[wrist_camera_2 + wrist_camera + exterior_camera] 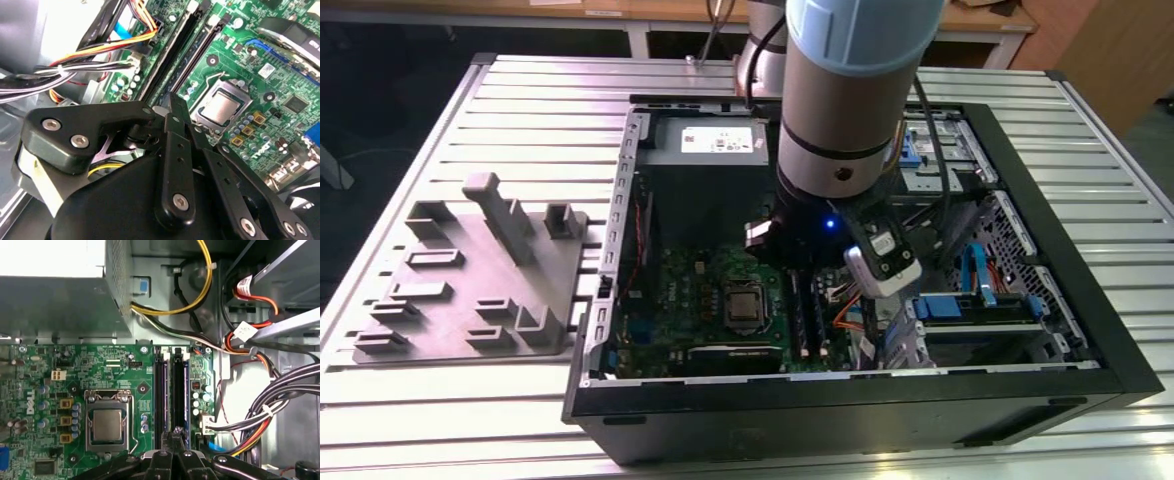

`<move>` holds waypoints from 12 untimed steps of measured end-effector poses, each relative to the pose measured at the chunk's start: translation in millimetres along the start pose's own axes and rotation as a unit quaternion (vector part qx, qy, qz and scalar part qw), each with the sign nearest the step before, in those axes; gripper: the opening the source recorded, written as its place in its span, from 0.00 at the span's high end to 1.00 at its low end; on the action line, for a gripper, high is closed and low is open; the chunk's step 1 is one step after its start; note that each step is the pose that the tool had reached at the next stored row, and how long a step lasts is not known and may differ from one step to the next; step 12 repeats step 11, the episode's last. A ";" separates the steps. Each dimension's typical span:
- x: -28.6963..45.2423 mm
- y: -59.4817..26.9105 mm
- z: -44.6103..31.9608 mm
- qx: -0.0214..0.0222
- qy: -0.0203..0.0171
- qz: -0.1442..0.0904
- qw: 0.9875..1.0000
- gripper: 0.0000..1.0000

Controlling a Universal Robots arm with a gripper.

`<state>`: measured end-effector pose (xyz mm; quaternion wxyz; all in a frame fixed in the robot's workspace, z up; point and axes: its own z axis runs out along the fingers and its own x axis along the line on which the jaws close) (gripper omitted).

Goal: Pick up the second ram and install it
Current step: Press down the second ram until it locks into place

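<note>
My gripper (176, 432) is shut, its black fingertips pressed together low over the green motherboard (100, 370) inside the open computer case (854, 400). The tips hang at the near end of two long black sockets (160, 390) that run side by side next to the processor (107, 424). In the second wrist view the gripper (172, 102) points at the same sockets (172, 55). No stick shows between the fingers. I cannot tell the second ram apart from the dark sockets. In the exterior view the arm's wrist (834, 200) covers the fingers.
A grey moulded tray (467, 290) with upright posts lies on the slatted table at the exterior view's left. Bundled cables (270, 405) crowd one side of the sockets. The power supply (707, 140) and a drive cage (974, 300) sit inside the case.
</note>
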<state>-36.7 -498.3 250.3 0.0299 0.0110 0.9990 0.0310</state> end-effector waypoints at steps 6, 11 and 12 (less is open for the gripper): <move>0.0 0.1 -1.6 0.000 0.000 0.000 1.000 0.93; -0.1 0.2 -2.7 0.000 0.000 0.000 1.000 0.93; -0.1 0.2 -2.7 0.000 0.000 0.000 1.000 0.93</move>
